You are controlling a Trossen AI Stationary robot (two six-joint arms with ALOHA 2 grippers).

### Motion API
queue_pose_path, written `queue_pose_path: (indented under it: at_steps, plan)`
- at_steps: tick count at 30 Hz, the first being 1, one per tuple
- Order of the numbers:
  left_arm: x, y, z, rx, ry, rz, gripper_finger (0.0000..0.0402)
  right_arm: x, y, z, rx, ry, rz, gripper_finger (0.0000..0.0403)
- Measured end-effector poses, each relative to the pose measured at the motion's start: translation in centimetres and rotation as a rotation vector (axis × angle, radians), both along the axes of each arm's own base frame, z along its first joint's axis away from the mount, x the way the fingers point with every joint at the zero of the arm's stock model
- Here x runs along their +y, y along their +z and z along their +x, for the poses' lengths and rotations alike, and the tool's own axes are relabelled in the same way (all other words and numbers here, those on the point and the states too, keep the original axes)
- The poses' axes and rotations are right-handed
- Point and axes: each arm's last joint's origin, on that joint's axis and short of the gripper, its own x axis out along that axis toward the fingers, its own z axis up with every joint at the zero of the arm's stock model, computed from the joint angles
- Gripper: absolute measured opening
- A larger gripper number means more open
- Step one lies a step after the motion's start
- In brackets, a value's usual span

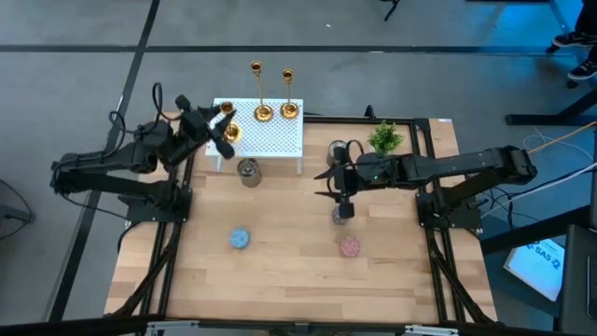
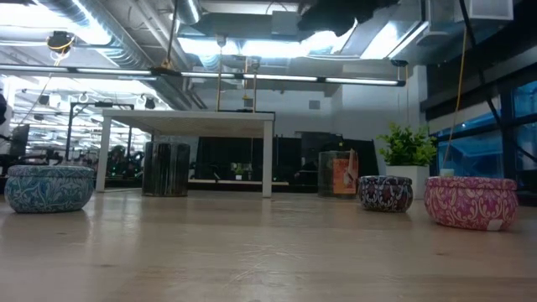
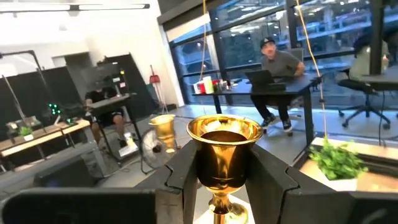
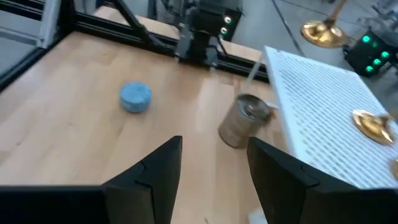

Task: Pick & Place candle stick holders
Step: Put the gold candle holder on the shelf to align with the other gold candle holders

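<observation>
Two gold candle stick holders (image 1: 262, 112) (image 1: 289, 109) stand by their round bases on the far edge of a white perforated platform (image 1: 270, 142). My left gripper (image 1: 224, 123) is at the platform's left end, pointing level and shut on a third gold holder (image 1: 230, 133). The left wrist view shows this holder's cup (image 3: 224, 140) between the fingers. My right gripper (image 1: 325, 184) hovers open over the table's middle right, pointing toward the left edge. Nothing is between its fingers (image 4: 211, 180). My left gripper pinches the lower sides of the holder's cup (image 3: 219, 171) between its two fingers, which come level from the table's left side. The stem hangs down below the fingers, about upright. The round base (image 4: 323, 32) shows above the platform's left end, clear of it.
A silver tin (image 1: 247, 171) stands in front of the platform. Near the table's front are a blue tin (image 1: 241, 239) and a pink tin (image 1: 350, 246). A speckled tin (image 1: 342, 213) sits just under the right arm. A small plant (image 1: 384, 138) stands at the far right.
</observation>
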Motion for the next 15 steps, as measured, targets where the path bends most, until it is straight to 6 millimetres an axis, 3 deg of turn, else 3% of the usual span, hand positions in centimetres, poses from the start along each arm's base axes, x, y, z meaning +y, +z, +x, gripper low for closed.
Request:
queue_pose_path:
  at_steps: [10,15]
  plan:
    - [6.5,-2.5,-1.2,-0.161,0.043,-0.019,0.0097,-1.6,0.0,-2.4,0.066,0.026,0.068,0.0185]
    - [10.1,-3.8,-1.2,-0.160,0.054,-0.091,0.0097,-2.2,-0.7,-3.2,0.097,-0.003,0.080,0.0186]
